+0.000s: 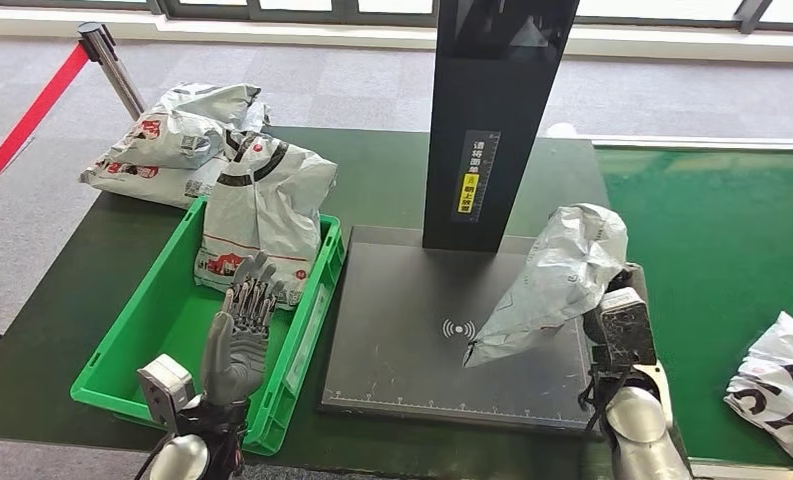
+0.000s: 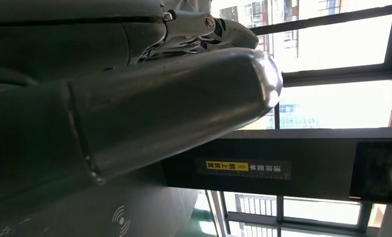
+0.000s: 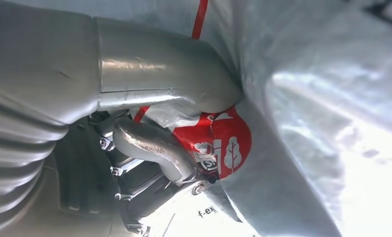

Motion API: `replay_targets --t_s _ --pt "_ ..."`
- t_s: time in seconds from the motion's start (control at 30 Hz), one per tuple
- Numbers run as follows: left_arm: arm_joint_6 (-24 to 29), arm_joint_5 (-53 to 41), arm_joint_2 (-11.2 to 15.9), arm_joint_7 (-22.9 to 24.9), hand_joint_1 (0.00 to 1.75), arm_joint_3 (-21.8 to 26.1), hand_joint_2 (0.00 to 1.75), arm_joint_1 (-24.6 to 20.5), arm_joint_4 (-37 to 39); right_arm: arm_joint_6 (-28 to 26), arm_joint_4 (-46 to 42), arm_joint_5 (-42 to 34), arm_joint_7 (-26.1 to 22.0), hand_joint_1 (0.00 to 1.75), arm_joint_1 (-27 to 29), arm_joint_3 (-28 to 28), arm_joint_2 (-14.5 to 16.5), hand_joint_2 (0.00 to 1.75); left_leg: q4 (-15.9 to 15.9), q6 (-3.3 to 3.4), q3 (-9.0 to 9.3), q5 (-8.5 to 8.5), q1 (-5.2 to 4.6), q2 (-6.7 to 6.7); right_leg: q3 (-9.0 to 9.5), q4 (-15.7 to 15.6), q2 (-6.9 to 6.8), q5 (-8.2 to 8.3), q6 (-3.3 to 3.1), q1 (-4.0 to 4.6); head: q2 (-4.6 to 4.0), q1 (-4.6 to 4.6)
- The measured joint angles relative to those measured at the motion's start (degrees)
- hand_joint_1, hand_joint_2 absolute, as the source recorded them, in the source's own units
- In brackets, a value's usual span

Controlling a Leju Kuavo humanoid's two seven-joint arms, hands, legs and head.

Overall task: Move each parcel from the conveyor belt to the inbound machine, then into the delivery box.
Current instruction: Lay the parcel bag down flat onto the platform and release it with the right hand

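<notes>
My right hand [image 1: 620, 325] grips a grey plastic parcel [image 1: 557, 275] at its upper end, and the parcel's lower corner touches the dark scanning plate [image 1: 402, 340] of the inbound machine. Up close, the thumb [image 3: 169, 86] and fingers [image 3: 154, 148] press into the grey parcel [image 3: 307, 123] beside its red logo. My left hand [image 1: 240, 335] stands upright over the green delivery box [image 1: 162, 330], fingers spread, holding nothing. One white parcel [image 1: 262, 215] leans inside that box. Another parcel [image 1: 782, 385] lies on the green conveyor belt [image 1: 712, 240] at the right.
The machine's black column [image 1: 492, 120] rises behind the plate, seen too as the black column [image 2: 283, 168] with a yellow label. Several parcels [image 1: 177, 140] are piled behind the box. A red barrier strap on a post [image 1: 107, 55] crosses the far left.
</notes>
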Motion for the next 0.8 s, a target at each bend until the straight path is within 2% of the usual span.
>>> replay_targets --t_s 0.27,0.4,0.57,0.73,0.8 --pt "0.07 -0.04 0.02 -0.02 0.0 0.01 0.0 0.41 -0.42 0.24 1.2 -0.2 0.26 1.72 0.26 0.31 -0.04 1.75 0.0 -0.02 -0.03 0.0 0.0 0.01 -0.05 0.0 0.03 0.0 0.0 0.0 0.0 0.01" --pt "0.92 -0.27 0.1 -0.03 0.0 0.0 0.0 0.86 -0.74 2.17 1.54 0.89 4.13 0.0 0.34 0.32 -0.27 1.75 0.0 -0.02 -0.03 0.0 0.0 0.01 -0.05 0.0 0.03 0.0 0.0 0.0 0.0 0.01" --pt "1.77 -0.61 0.3 0.54 0.0 0.01 0.0 2.34 -2.02 3.78 2.3 5.68 10.21 0.0 0.5 0.32 -0.61 1.75 0.0 -0.02 -0.04 0.0 0.0 0.01 -0.06 0.0 0.02 0.0 -0.01 0.0 0.0 0.01" --pt "3.07 -2.29 0.21 3.13 0.0 0.01 0.0 3.39 -3.78 4.15 0.08 10.88 14.51 0.0 2.27 0.32 -0.46 1.75 0.0 -0.02 -0.07 -0.01 0.0 0.02 -0.09 0.0 0.03 0.0 -0.01 0.0 0.0 0.01" --pt "3.83 -3.02 0.02 3.86 0.0 0.01 0.0 3.79 -4.46 4.57 -1.54 11.95 15.27 0.0 3.04 0.32 -0.26 0.87 -0.01 -0.02 -0.07 -0.01 0.0 0.03 -0.11 0.0 0.05 0.0 -0.01 0.0 0.0 0.01"
